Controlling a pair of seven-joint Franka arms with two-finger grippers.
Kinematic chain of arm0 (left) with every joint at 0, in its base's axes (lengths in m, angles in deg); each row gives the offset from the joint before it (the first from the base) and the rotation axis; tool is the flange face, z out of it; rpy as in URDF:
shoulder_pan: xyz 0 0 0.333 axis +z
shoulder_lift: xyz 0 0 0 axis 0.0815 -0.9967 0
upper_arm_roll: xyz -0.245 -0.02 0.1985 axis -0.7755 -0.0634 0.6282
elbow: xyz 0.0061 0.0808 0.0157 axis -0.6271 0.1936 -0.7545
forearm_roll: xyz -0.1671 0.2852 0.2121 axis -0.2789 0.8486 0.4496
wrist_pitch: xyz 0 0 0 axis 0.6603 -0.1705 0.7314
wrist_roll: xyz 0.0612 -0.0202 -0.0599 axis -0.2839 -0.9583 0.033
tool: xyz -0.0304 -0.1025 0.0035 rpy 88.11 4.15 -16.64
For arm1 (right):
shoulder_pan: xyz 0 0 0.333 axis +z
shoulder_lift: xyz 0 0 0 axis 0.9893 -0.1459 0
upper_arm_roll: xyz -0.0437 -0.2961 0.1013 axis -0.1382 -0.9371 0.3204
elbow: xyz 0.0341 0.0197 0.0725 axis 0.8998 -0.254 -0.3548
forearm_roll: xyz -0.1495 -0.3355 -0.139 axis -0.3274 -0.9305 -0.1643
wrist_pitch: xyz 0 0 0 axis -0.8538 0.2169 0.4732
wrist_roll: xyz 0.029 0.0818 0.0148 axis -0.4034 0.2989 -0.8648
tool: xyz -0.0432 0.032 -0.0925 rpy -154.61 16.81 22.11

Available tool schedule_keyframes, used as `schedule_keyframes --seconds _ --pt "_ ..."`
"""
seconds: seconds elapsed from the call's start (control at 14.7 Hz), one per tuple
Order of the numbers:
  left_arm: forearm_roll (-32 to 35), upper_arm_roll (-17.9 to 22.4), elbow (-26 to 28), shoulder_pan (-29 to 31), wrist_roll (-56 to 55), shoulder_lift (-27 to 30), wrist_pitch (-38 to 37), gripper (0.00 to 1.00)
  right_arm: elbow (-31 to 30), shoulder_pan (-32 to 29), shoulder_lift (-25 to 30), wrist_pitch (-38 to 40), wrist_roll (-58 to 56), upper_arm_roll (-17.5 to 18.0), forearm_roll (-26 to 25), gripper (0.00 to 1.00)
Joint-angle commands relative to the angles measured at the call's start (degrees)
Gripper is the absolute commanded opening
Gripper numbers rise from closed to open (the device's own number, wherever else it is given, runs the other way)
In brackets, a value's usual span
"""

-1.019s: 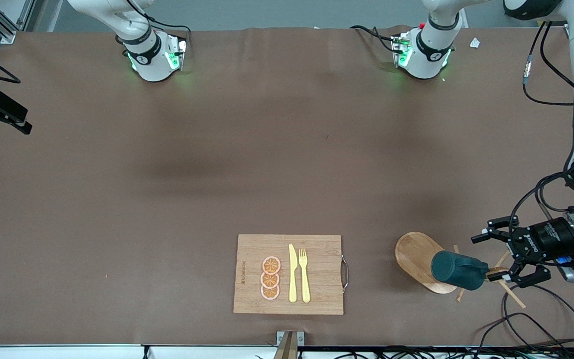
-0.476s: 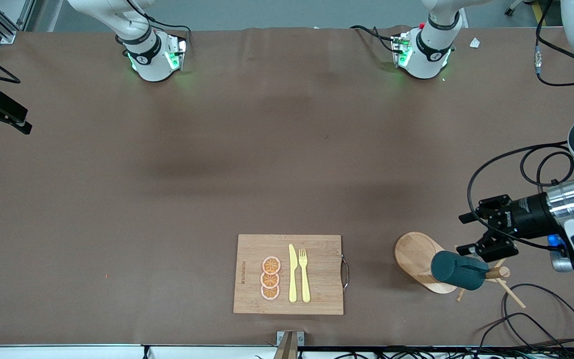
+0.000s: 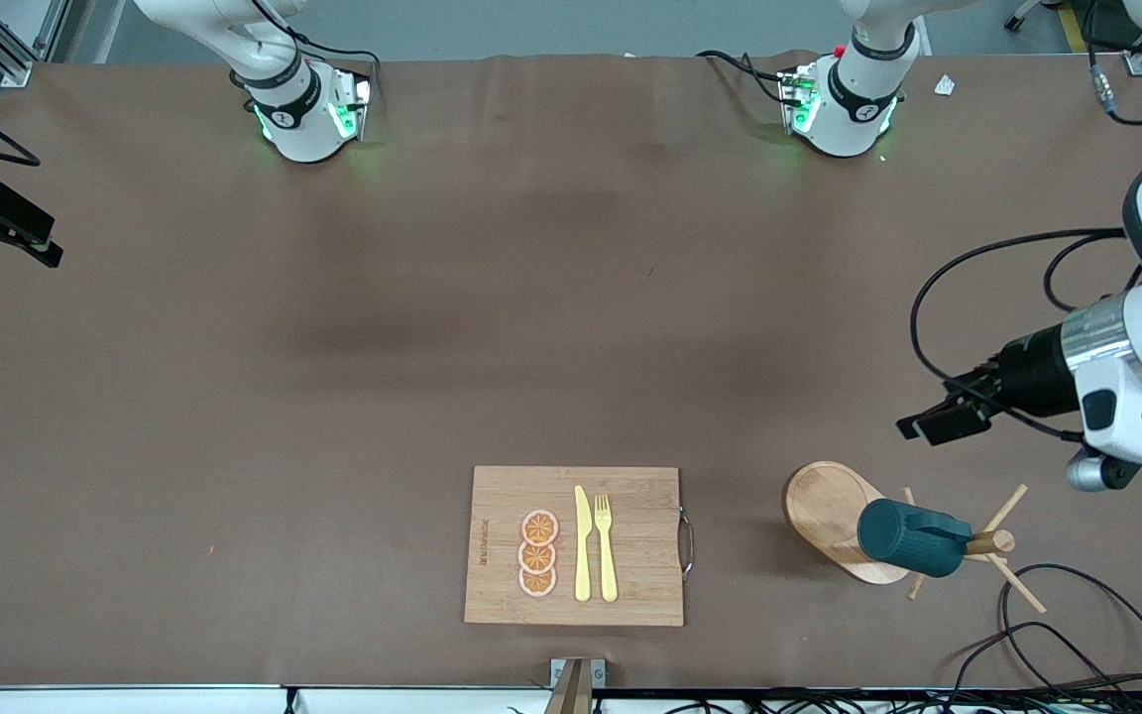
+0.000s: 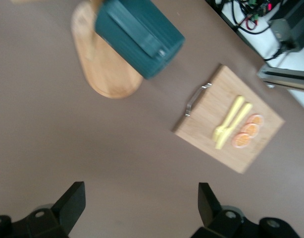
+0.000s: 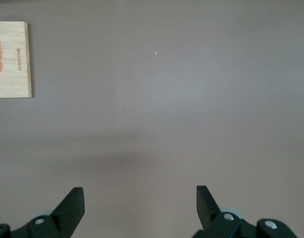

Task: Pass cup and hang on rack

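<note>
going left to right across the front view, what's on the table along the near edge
cutting board carrying orange slices, then knife, then fork → rack → cup hanging on it

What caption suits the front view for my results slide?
Cup hangs on the rack; open left gripper above the table, cutting board nearby.

cup [image 3: 903, 537]: I see dark teal-green, faintly ribbed
rack [image 3: 834, 516]: I see light, pale wood
cutting board [image 3: 574, 545]: I see tan bamboo grain
knife [image 3: 582, 543] and fork [image 3: 607, 547]: pale yellow
orange slices [image 3: 537, 554]: orange with pinkish rims
surface [image 3: 432, 327]: I see plain brown
left hand [image 4: 139, 210]: black
right hand [image 5: 139, 208]: black
</note>
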Motion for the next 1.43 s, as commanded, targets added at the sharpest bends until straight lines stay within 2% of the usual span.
schedule_keyframes --seconds 0.0,0.2,0.34,0.48,0.68,0.82,0.88,1.02,1.09,1.22,1.36 --pt "7.2 -1.0 1.4 -0.6 2.5 4.2 -4.2 1.0 -0.9 -0.4 0.7 -0.5 0.0 0.0 0.5 1.0" --pt "12.6 -3.2 1.4 -0.6 4.5 7.2 -8.3 1.0 -1.0 -0.4 0.7 -0.5 0.0 0.0 0.5 1.0" --pt "13.0 -4.3 1.4 0.0 5.6 9.4 -9.7 1.0 -1.3 -0.4 0.8 -0.6 0.0 0.0 0.5 1.0" --pt "12.9 -4.2 1.5 0.1 8.5 11.4 -10.6 1.0 -1.4 -0.5 0.7 -0.6 0.0 0.0 0.5 1.0" --pt "12.7 -2.6 2.5 -0.6 15.8 14.1 -15.7 1.0 -1.4 -0.5 0.7 -0.6 0.0 0.0 0.5 1.0" --pt "11.7 1.1 5.4 -1.3 21.6 17.5 -16.1 1.0 -1.4 -0.5 0.8 -0.6 0.0 0.0 0.5 1.0" --pt "10.5 4.2 8.4 -3.5 24.6 20.3 -15.3 1.0 -1.4 -0.6 0.7 -0.6 0.0 0.0 0.5 1.0" --pt "8.7 13.0 12.7 -10.1 26.4 23.8 -14.5 1.0 -1.5 -0.6 0.8 -0.6 0.0 0.0 0.5 1.0" --pt "8.3 15.2 14.0 -12.0 26.7 25.1 -14.6 1.0 -1.5 -0.6 0.8 -0.6 0.0 0.0 0.5 1.0" --pt "8.2 17.4 17.7 -14.2 27.3 28.4 -14.6 1.0 -1.6 -0.6 0.8 -0.8 0.0 0.0 0.5 1.0" --pt "8.2 17.6 21.7 -15.1 27.3 31.8 -14.4 1.0 -1.6 -0.5 0.8 -0.8 0.0 0.0 0.5 1.0"
